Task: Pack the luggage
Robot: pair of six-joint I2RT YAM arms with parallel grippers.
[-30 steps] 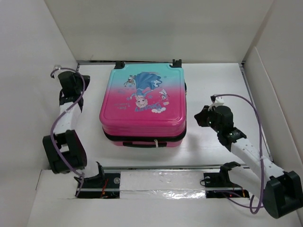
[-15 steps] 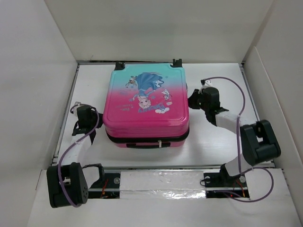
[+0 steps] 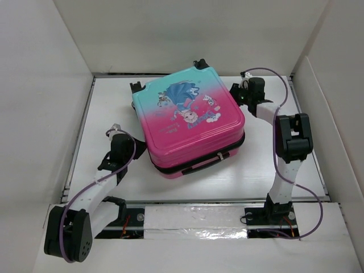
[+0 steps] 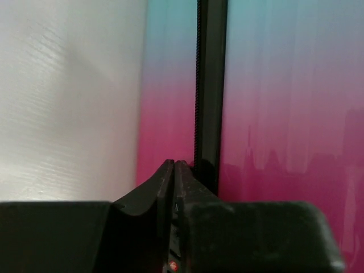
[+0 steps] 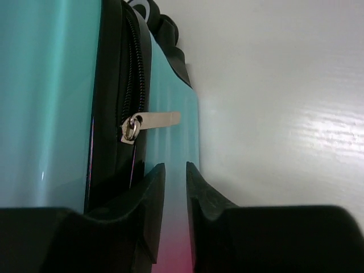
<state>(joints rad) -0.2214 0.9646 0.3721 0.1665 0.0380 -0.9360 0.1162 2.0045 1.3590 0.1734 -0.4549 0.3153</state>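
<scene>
White worktop (image 3: 102, 114), walled in white. Toward the near left corner, the left gripper (image 4: 173, 165) has its fingers pressed together on nothing, tips right by the pink side of the luggage (image 3: 190, 122), which lies closed and skewed mid-worktop. Near the far right corner, the right gripper (image 5: 175, 168) stands slightly parted and empty, just short of the zip pull (image 5: 153, 120).

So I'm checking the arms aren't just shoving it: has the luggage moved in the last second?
Yes. The luggage has turned counter-clockwise in the top view; its wheeled end no longer runs parallel to the table's back edge.
</scene>
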